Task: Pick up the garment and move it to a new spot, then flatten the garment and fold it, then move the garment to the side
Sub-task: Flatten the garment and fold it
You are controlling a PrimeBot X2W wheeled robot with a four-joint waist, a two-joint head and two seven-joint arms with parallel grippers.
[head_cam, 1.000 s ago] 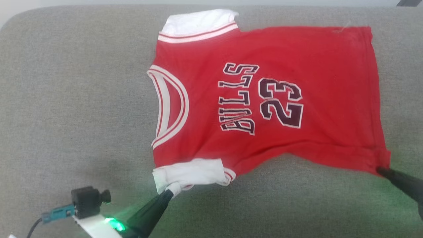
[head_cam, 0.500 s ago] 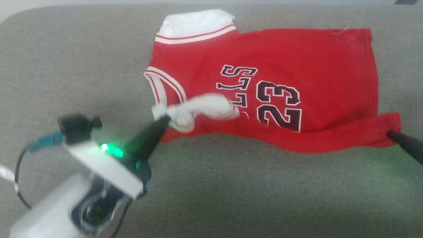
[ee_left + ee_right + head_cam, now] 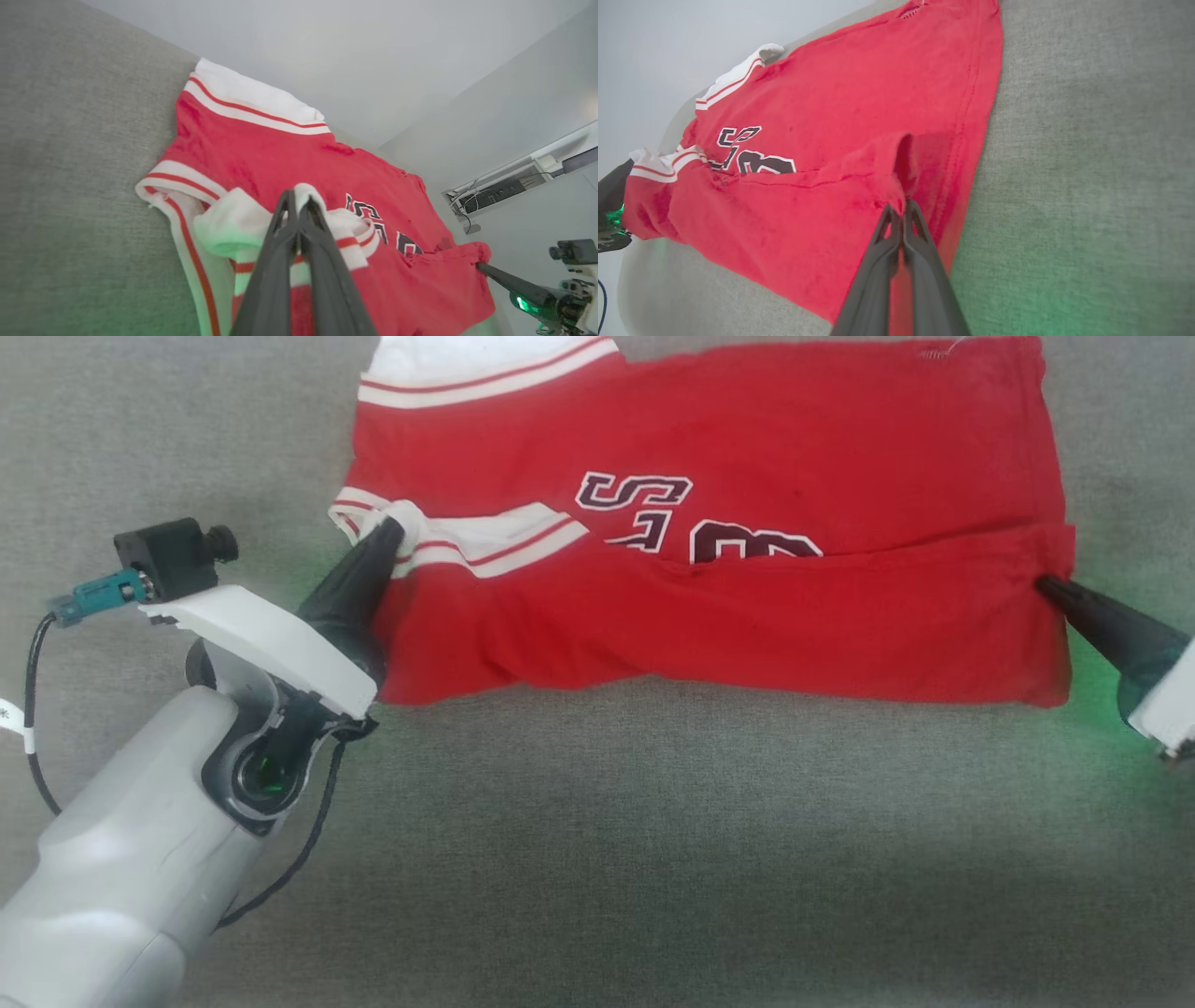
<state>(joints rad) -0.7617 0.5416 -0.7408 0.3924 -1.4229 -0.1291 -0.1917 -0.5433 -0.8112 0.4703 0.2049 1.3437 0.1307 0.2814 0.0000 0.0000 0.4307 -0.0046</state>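
both jaws tight on the half-folded garment

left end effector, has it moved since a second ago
Yes: the left end effector, shut on the garment, has carried its near sleeve away from the robot, toward the far sleeve, which lies still.

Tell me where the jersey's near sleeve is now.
The sleeve lies folded onto the garment's front, upper left in the head view, pinched by the left end effector, left of the lettering.
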